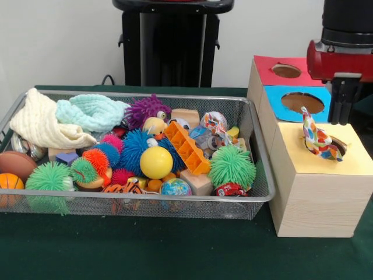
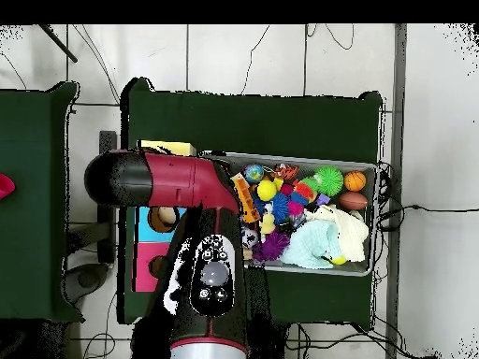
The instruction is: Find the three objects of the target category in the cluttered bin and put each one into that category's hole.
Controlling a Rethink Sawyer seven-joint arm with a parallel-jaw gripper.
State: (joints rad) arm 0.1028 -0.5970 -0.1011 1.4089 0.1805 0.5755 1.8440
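The wire mesh bin (image 1: 259,153) stands at the left, full of toys; it also shows in the overhead view (image 2: 309,158). A white polka-dot cloth (image 1: 317,139) stands crumpled at the yellow-surround hole (image 1: 342,147) of the pale wooden box (image 1: 315,198), partly down in it. My gripper (image 1: 345,111) hangs just above and behind the cloth, fingers shut, not touching it. Another dotted cloth piece (image 1: 213,121) seems to lie among the toys at the bin's far right. In the overhead view my arm (image 2: 210,271) hides the gripper and most of the boxes.
The blue-surround hole (image 1: 302,102) and red-surround hole (image 1: 286,70) lie behind the yellow one. The bin holds a cream cloth (image 1: 41,123), a mint knit cloth (image 1: 93,111), spiky balls (image 1: 232,166), a yellow ball (image 1: 156,162) and an orange block (image 1: 186,147). The black pedestal (image 1: 172,44) stands behind.
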